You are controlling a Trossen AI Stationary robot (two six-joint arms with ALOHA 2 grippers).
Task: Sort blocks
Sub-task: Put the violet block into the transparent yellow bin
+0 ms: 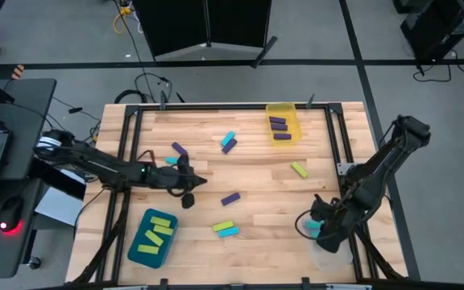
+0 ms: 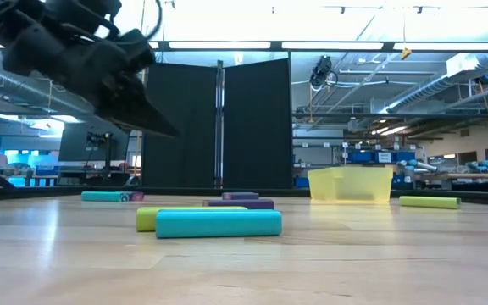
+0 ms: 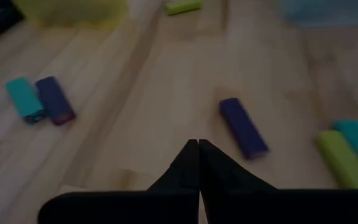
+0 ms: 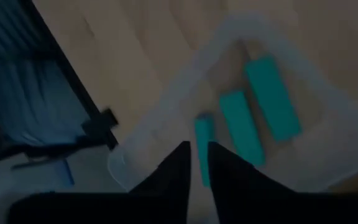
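Pale wooden plank tabletop [image 1: 248, 173], framed by dark rails, carries the scattered small flat blocks, and the yellow translucent plastic bin [image 1: 283, 122] at its far edge serves as the landmark; that bin holds purple blocks [image 1: 279, 124]. Toward the near left corner from the yellow bin sits a teal plastic bin [image 1: 153, 238] with lime green blocks [image 1: 159, 229] inside. Between the two bins lie loose blocks: a cyan and purple pair [image 1: 229, 142], a lone purple bar [image 1: 230, 198], and a lime green and cyan pair [image 1: 225, 229]; a lime green bar [image 1: 299, 169] lies near the yellow bin. The left gripper [image 1: 188, 192] hovers between the bins, its fingers [image 3: 194, 168] pressed together and empty. The right gripper [image 4: 199, 163] hangs over a clear plastic bin [image 4: 166, 127] at the near right corner, fingers slightly parted, gripping nothing, with three cyan blocks [image 4: 241, 126] lying in it.
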